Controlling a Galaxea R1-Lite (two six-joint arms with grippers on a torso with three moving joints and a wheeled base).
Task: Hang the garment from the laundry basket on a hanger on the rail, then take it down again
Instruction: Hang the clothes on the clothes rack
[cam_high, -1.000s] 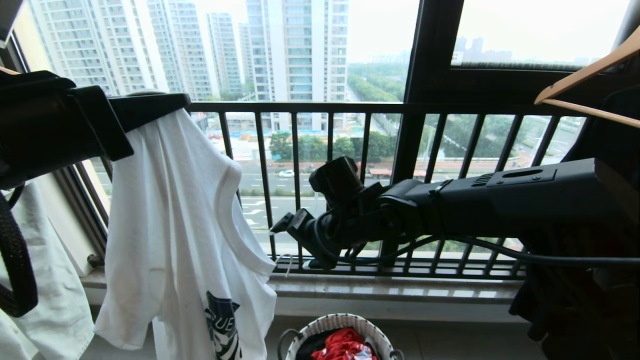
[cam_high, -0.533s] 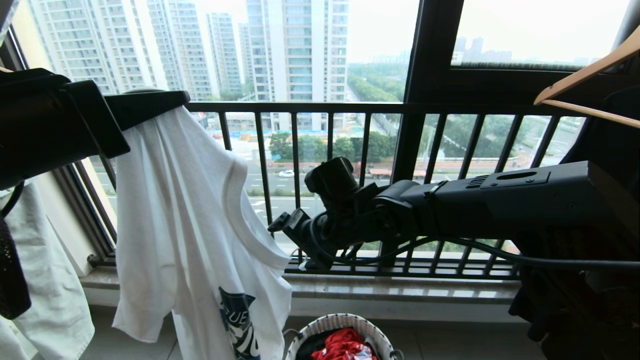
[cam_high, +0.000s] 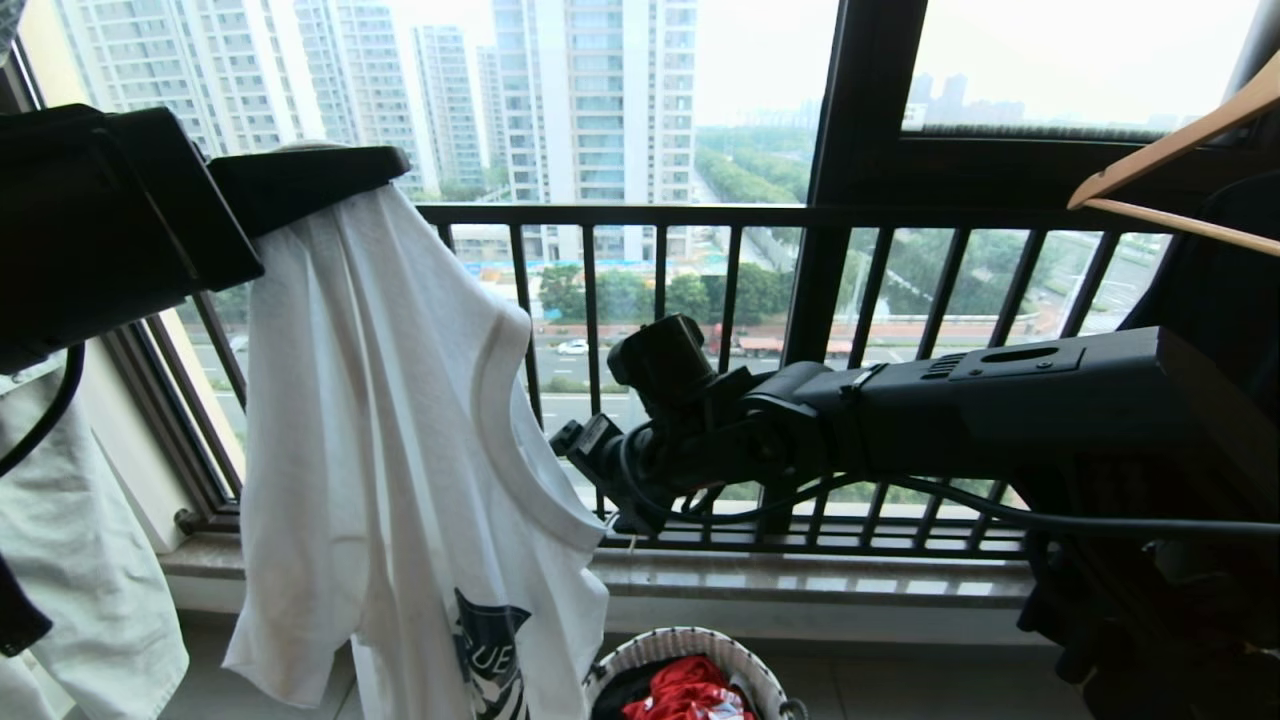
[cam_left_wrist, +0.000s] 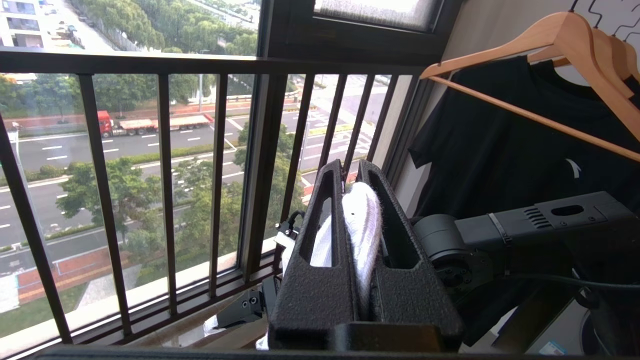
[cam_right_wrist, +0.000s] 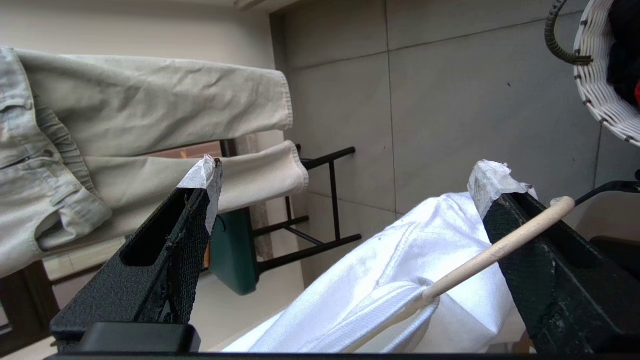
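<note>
Far left, pale green garment (cam_high: 70, 560) hanging limp. Next, left gripper (cam_left_wrist: 357, 172), matte black and pebbled, pinched on soft white T-shirt (cam_high: 400, 440) with ribbed neckline, draped high before the barred window railing (cam_high: 760, 215). Centre, right gripper (cam_right_wrist: 345, 180) spread wide, smooth cream hanger (cam_right_wrist: 495, 247) rod against one finger. Below, woven laundry basket (cam_high: 660, 645) holding red cloth (cam_high: 690, 690).

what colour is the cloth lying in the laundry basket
Red, on top of something dark in the laundry basket; the cloth shows best in the head view.
</note>
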